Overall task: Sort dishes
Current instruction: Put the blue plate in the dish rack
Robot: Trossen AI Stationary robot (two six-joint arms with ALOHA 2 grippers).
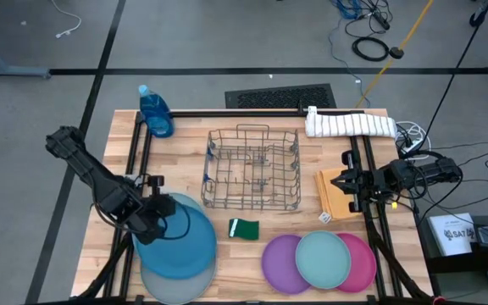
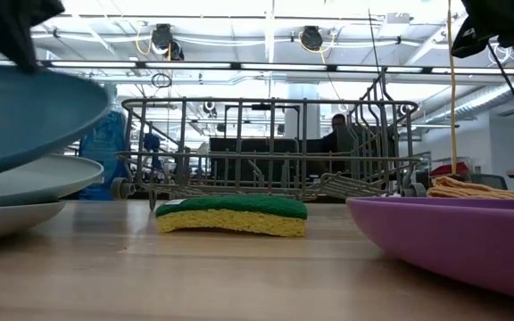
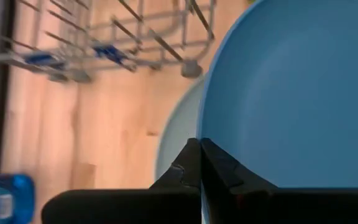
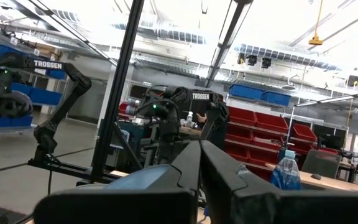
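- Your left gripper (image 1: 161, 222) is sitting at the front left of the table, its fingers pinched narrow on the rim of the deep-blue plate (image 1: 179, 240).
- In the left wrist view you are seeing those 2 dark fingers (image 3: 199, 168) pressed together on the plate's edge, with no gap showing between them.
- The deep-blue plate is riding tilted above the pale-blue plate (image 1: 173, 280); in the low view its near edge is standing clear of the plates under it.
- The low view is also showing you a white plate (image 2: 7, 217) lying lowest in that stack, flat on the table (image 1: 185, 152).
- Your right gripper (image 1: 344, 182) is waiting at the right side of the table, above a tan cloth (image 1: 332, 196), with its fingers closed and holding nothing.
- The 3 smaller plates are lying at the front right: the teal plate (image 1: 323, 258) is overlapping both the purple plate (image 1: 280, 264) and the pink plate (image 1: 364, 264).
- The wire rack (image 1: 252, 168) is standing at the middle of the table, with nothing in it that you can see.
- A green sponge (image 1: 244, 228) is lying just in front of the rack, between the 2 groups of plates.
- A blue bottle (image 1: 155, 111) is standing at the back left corner, and a striped towel (image 1: 349, 124) is lying at the back right.
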